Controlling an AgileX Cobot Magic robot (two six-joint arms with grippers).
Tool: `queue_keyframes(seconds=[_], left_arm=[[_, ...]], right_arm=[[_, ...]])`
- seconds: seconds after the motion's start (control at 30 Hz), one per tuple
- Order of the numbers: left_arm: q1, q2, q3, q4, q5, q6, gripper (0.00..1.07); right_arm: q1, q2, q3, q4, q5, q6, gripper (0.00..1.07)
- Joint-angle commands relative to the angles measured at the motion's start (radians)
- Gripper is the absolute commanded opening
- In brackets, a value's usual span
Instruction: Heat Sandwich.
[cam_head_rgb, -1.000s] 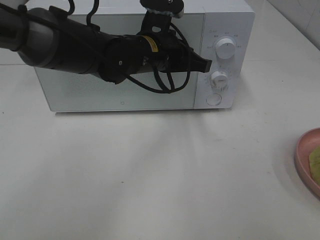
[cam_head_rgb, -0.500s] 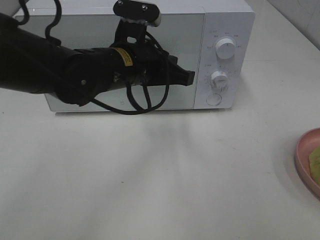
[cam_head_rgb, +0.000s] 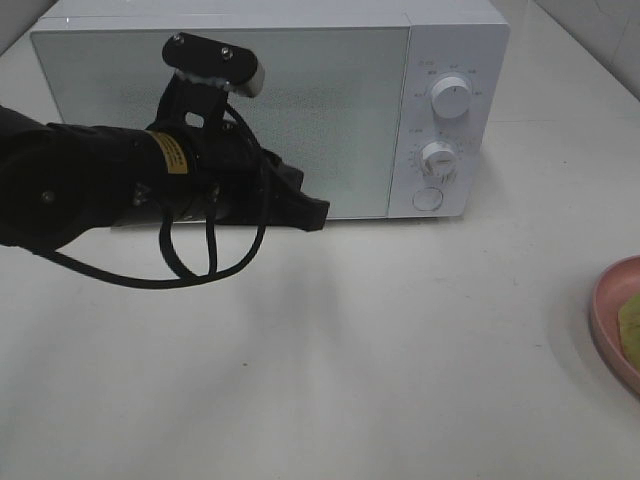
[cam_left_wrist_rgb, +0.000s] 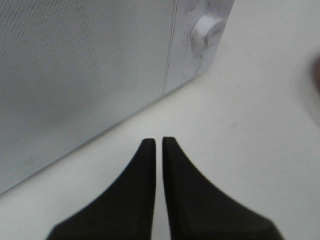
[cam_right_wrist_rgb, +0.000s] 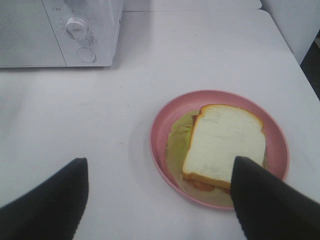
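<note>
The sandwich (cam_right_wrist_rgb: 225, 145) lies on a pink plate (cam_right_wrist_rgb: 165, 120) between the right end effector's (cam_right_wrist_rgb: 160, 200) wide-spread fingers.

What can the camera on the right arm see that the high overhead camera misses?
Only the right wrist view shows the whole sandwich lying on its pink plate, framed by the right gripper with its jaws wide apart. Only the overhead view shows the left gripper in front of the closed door. Both show the microwave, its knobs, the white table and part of the plate.
</note>
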Motion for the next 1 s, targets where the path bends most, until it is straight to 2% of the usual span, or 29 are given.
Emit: queue_keyframes(seconds=[0.03,0.07,0.1,0.13,0.17,0.2,0.23,0.37,0.6,0.63,0.67,0.73,0.77,0.87,0.93,0.97,1.0], left_arm=[[-0.004,-0.041,0.003,-0.009,0.148,0.000,0.44],[-0.004,-0.057,0.003,-0.008,0.222,0.000,0.74],[-0.004,-0.067,0.003,0.001,0.267,0.000,0.88],[-0.004,-0.067,0.003,0.001,0.267,0.000,0.88],[-0.004,-0.078,0.003,0.019,0.300,0.000,0.99],[-0.004,-0.091,0.003,0.041,0.339,0.000,1.02],[-0.004,-0.118,0.003,0.086,0.406,0.000,1.00],[-0.004,-0.173,0.003,0.140,0.541,0.000,1.00],[0.015,-0.280,0.002,0.176,0.746,-0.008,1.00],[0.032,-0.296,0.001,0.175,0.769,-0.033,1.00],[0.078,-0.320,-0.001,0.175,0.817,-0.090,1.00],[0.140,-0.346,-0.001,0.172,0.864,-0.129,1.00],[0.140,-0.346,-0.001,0.172,0.864,-0.129,1.00],[0.291,-0.397,-0.001,0.160,0.972,-0.128,1.00],[0.321,-0.408,-0.001,0.161,0.999,-0.123,1.00],[0.361,-0.422,-0.001,0.161,1.025,-0.120,1.00],[0.436,-0.449,-0.001,0.159,1.068,-0.112,1.00]], right_arm=[[-0.006,-0.028,0.004,-0.001,-0.010,0.000,0.75],[-0.006,-0.028,0.004,-0.001,-0.010,0.000,0.75],[-0.006,-0.028,0.004,-0.001,-0.010,0.000,0.75],[-0.006,-0.028,0.004,-0.001,-0.010,0.000,0.75],[-0.006,-0.028,0.004,-0.001,-0.010,0.000,0.75],[-0.006,-0.028,0.004,-0.001,-0.010,0.000,0.75],[-0.006,-0.028,0.004,-0.001,-0.010,0.000,0.75],[-0.006,-0.028,0.004,-0.001,-0.010,0.000,0.75],[-0.006,-0.028,0.004,-0.001,-0.010,0.000,0.75],[-0.006,-0.028,0.004,-0.001,-0.010,0.000,0.75],[-0.006,-0.028,0.004,-0.001,-0.010,0.000,0.75],[-0.006,-0.028,0.004,-0.001,-0.010,0.000,0.75],[-0.006,-0.028,0.004,-0.001,-0.010,0.000,0.75],[-0.006,-0.028,0.004,-0.001,-0.010,0.000,0.75],[-0.006,-0.028,0.004,-0.001,-0.010,0.000,0.75],[-0.006,-0.028,0.004,-0.001,-0.010,0.000,0.75],[-0.006,-0.028,0.004,-0.001,-0.010,0.000,0.75]])
